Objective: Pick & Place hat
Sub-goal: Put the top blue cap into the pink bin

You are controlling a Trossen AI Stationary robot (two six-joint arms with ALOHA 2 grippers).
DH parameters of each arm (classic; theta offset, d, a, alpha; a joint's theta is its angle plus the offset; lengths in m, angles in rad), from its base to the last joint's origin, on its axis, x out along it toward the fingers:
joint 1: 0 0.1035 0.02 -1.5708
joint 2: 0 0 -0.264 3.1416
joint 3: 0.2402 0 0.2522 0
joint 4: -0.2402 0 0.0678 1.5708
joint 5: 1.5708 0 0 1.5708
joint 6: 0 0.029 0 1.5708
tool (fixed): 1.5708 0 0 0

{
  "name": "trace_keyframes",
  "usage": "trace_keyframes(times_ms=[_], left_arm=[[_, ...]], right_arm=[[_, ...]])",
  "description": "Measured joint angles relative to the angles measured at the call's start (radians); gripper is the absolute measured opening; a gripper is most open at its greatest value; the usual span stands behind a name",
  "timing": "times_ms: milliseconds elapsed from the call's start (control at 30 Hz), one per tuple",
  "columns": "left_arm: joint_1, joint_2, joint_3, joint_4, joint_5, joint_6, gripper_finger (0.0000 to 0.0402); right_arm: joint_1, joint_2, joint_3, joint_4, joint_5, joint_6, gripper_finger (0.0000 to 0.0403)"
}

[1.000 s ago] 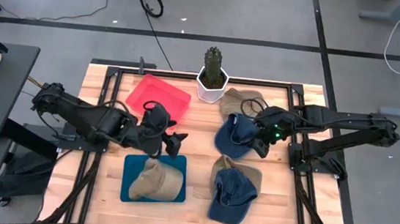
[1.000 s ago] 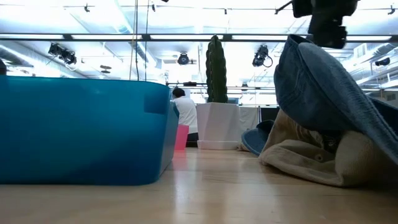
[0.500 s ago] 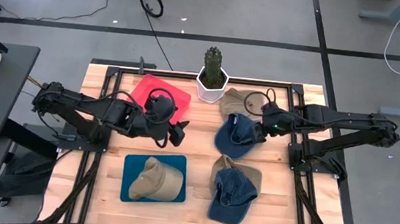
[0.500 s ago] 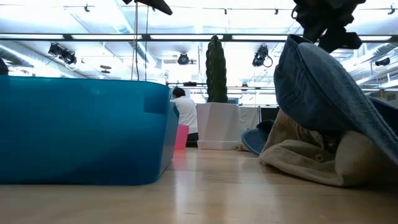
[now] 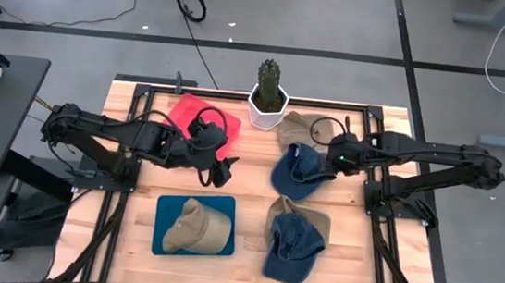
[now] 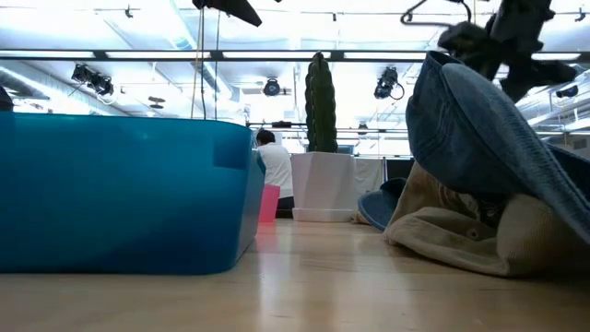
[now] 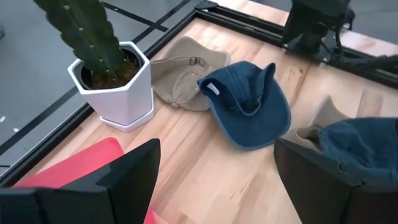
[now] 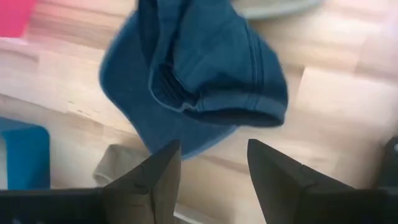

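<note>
The blue cap (image 5: 299, 170) you are after lies crown-down at right of centre in the high view, just below a tan cap (image 5: 302, 127) and above 2 more caps stacked at lower centre, a blue one (image 5: 294, 246) over a tan one (image 5: 315, 220). Your right gripper (image 5: 334, 159) hangs at this cap's right edge with its fingers moderately apart and holding nothing; in the right wrist view the cap (image 8: 199, 74) sits just ahead of the fingertips. I judge you are in the approach, before any grasp: next, come down so 1 finger goes each side of the cap's edge, then close. Your left gripper (image 5: 222, 166) hovers left of centre, wide open and empty, near the red tray (image 5: 181, 113). A tan cap (image 5: 196, 226) already sits in the blue tray (image 5: 164, 209) at lower left. The potted cactus (image 5: 268, 92) stands at top centre.
</note>
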Motion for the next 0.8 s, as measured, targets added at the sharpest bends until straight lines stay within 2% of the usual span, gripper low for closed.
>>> trace_keyframes(times_ms=[167,400,567,800], left_arm=[[0.003,0.000,0.000,-0.001,0.007,0.012,0.0319],[0.001,0.000,0.000,-0.004,0.007,0.004,0.0319],[0.001,0.000,0.000,-0.004,0.007,0.003,0.0319],[0.001,0.000,0.000,0.003,0.007,-0.023,0.0319]], right_arm=[[0.010,0.000,-0.135,0.168,-0.066,0.132,0.0187],[0.050,0.000,-0.282,0.323,-0.068,0.300,0.0195],[0.080,0.000,-0.372,0.474,-0.038,0.396,0.0227],[0.109,0.000,-0.511,0.755,0.066,0.542,0.0271]])
